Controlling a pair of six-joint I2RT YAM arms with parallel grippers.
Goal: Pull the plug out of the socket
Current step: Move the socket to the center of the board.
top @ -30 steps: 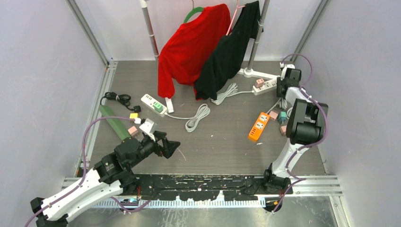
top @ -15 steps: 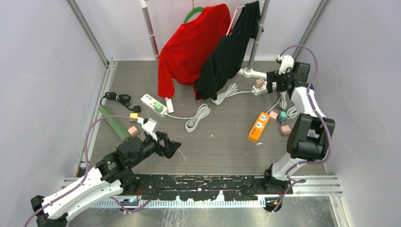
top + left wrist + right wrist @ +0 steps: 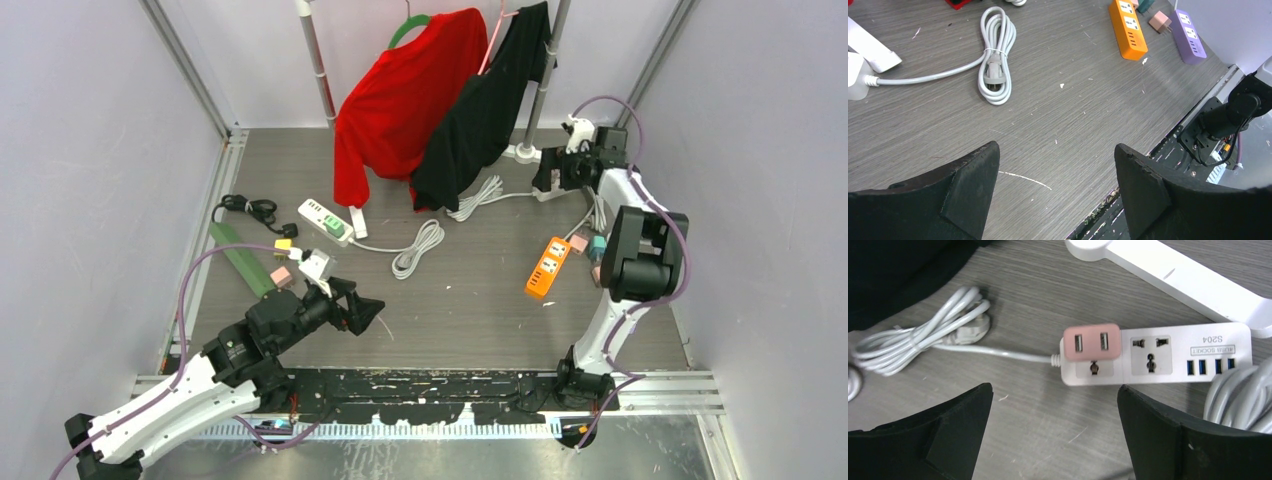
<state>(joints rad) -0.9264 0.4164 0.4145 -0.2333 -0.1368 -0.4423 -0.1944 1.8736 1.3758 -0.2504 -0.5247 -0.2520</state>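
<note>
Both sets of jaws stand released, grasping nothing: the right gripper [image 3: 1053, 395] hangs spread wide above the pink plug [image 3: 1091, 342], and the left gripper [image 3: 1056, 150] gapes over the table [image 3: 1073, 115] by its near edge, left of the middle. The plug sits in the white socket strip [image 3: 1168, 360] at the table's far right corner, in the end socket beside the cord [image 3: 998, 351]. It is a squat, rounded pink block, its long axis lying along the strip's and its two slotted ports facing straight up.

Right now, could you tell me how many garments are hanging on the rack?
2: a red garment on the left and a black garment to its right; others could hide behind them.
</note>
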